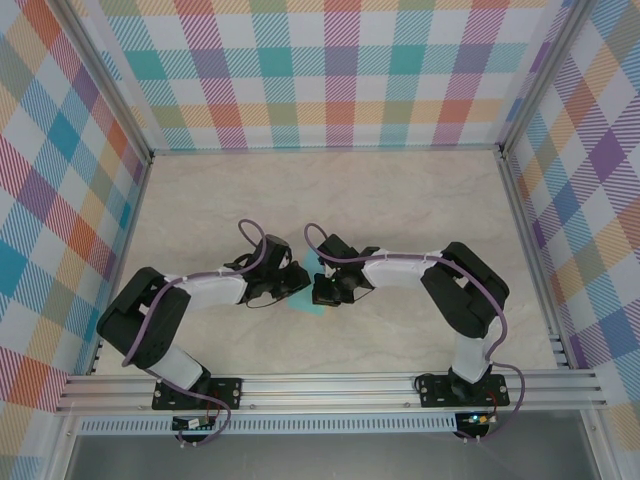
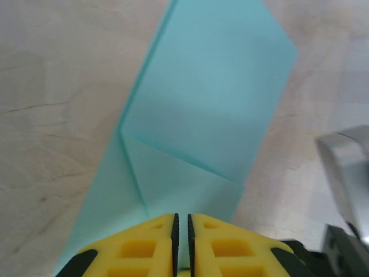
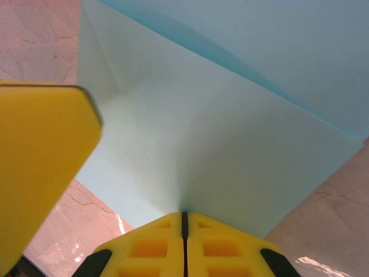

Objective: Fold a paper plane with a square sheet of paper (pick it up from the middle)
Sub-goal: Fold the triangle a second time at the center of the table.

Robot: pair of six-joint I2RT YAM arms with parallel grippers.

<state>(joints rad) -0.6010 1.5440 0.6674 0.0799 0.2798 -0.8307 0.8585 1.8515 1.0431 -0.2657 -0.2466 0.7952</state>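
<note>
One folded square sheet of paper (image 2: 207, 98) on the worktop (image 2: 52, 86); only the right tool pinches it: left tool (image 2: 181, 222) barely ajar, right tool (image 3: 184, 218) fully closed.

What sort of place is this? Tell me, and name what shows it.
Probably a robot lab test cell: a marble-look table fenced by an aluminium frame, plaid backdrop walls, and two bolted-down arms working a turquoise square sheet of paper.

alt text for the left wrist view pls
A folded turquoise paper lies on a pale marbled table, with one corner flap creased across it. At the bottom edge the yellow left gripper is slightly open over the paper's near end. A blurred grey part sits at the right.
</note>
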